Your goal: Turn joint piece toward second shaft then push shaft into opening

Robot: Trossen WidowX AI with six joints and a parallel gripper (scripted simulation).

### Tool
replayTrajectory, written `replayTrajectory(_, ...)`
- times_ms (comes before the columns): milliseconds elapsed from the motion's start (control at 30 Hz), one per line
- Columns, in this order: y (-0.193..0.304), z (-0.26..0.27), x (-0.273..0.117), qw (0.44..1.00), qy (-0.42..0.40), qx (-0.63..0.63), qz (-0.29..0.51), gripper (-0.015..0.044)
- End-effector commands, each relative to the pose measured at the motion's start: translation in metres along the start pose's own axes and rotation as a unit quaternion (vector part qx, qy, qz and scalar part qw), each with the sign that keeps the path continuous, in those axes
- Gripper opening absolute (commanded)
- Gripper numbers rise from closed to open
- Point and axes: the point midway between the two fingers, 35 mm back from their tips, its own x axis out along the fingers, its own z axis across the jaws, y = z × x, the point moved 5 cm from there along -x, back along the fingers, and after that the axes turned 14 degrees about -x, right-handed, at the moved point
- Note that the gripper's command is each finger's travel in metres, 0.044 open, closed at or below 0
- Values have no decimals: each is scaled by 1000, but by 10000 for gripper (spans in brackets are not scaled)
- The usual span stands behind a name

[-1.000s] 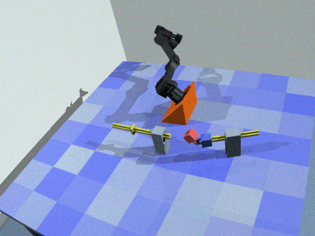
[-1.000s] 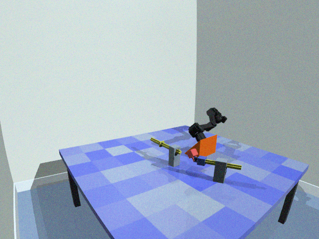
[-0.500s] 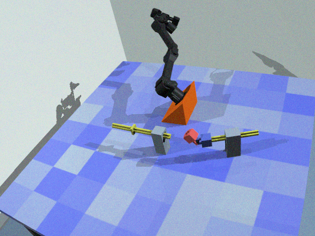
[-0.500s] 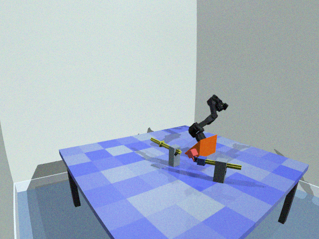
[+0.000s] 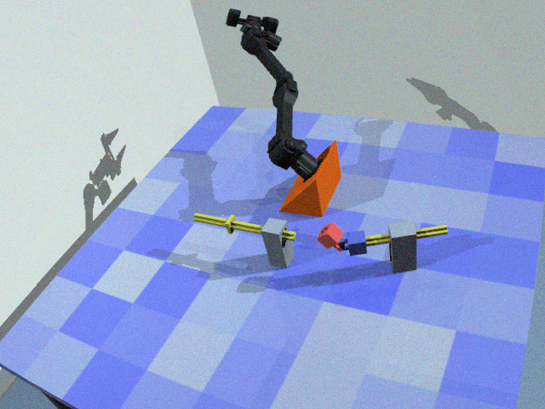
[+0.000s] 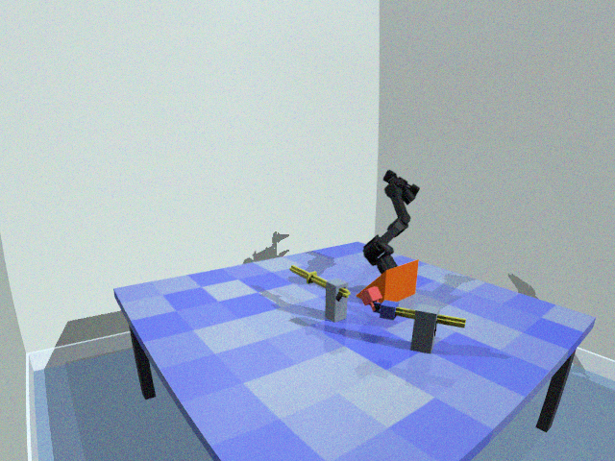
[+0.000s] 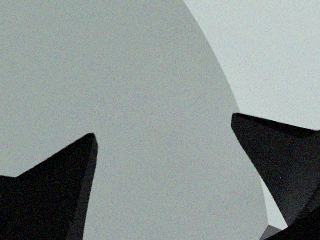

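My gripper (image 5: 251, 20) (image 6: 401, 182) (image 7: 166, 130) is open and empty, high above the table and far from the parts. The red joint piece (image 5: 330, 235) (image 6: 371, 295) hangs tilted on its hinge at the blue end piece (image 5: 357, 243) (image 6: 387, 310) of the fixed yellow shaft (image 5: 432, 231) (image 6: 451, 321), which the right grey block (image 5: 404, 250) (image 6: 423, 332) holds. The second yellow shaft (image 5: 209, 218) (image 6: 301, 272), with a collar, passes through the left grey block (image 5: 275, 246) (image 6: 334, 303). Its near end stands apart from the joint piece. The opening's exact direction is hard to tell.
The orange wedge (image 5: 330, 180) (image 6: 403, 282) at the arm's base stands behind the joint piece. The blue checked table (image 5: 299, 352) (image 6: 307, 387) carries both blocks. Walls rise behind the arm. The wrist view shows only wall between the fingers.
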Motion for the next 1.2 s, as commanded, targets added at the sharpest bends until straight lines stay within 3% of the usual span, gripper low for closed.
replayTrajectory(0,15,-47,-11,998,57,-10,21,440)
replayTrajectory(533,60,-201,-87,956,244,-105,126,440)
replayTrajectory(733,69,-226,-110,949,265,-77,150,440)
replayTrajectory(1167,109,-329,-225,863,436,-85,241,440)
